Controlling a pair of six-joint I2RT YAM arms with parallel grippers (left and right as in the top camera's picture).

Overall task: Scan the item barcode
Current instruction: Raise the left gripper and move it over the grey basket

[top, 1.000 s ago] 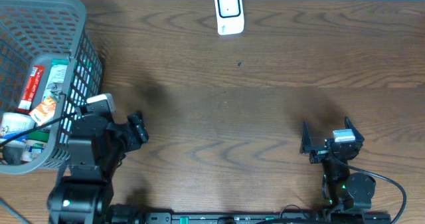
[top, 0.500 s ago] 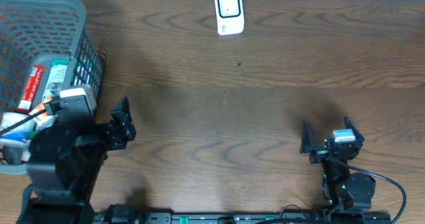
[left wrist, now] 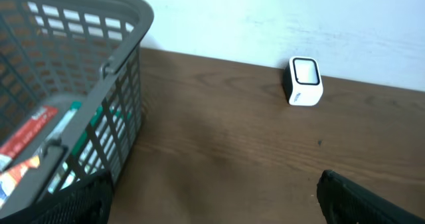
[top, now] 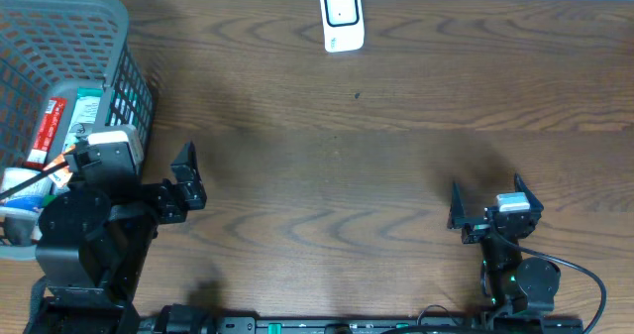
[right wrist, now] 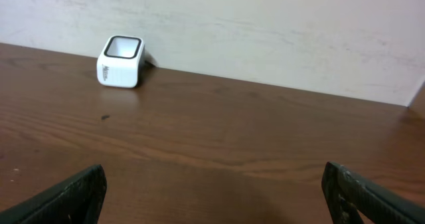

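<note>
Black gripper fingers are sitting closest to us, so we are starting there. On the right, the right gripper (top: 485, 187) is hanging low over the near edge of the wooden table (top: 396, 175). Its jaws are standing wide apart, with only bare wood showing between them in the right wrist view. On the left, the left gripper (top: 188, 175) is pointing across the table just beside the grey plastic basket (top: 121, 22). We are seeing its jaws spread wide too, with its fingers (left wrist: 80, 201) framing the bottom corners of the left wrist view. Neither gripper is holding anything. The items to be scanned are lying inside the basket, at the left end of the table. We are making out a red packet (top: 47, 133), a green and white pack (top: 87, 111) beside it and an orange packet (top: 65, 162) nearer the arm. The last two are partly hidden by the left arm and its cable, and all three are too small for us to be reading any barcode. Farther off, past a broad stretch of wood, the white barcode scanner (top: 342, 18) is standing near the far edge of the table, well apart from both grippers and the basket. Behind it, a pale wall (right wrist: 265, 24) is closing off the scene.
</note>
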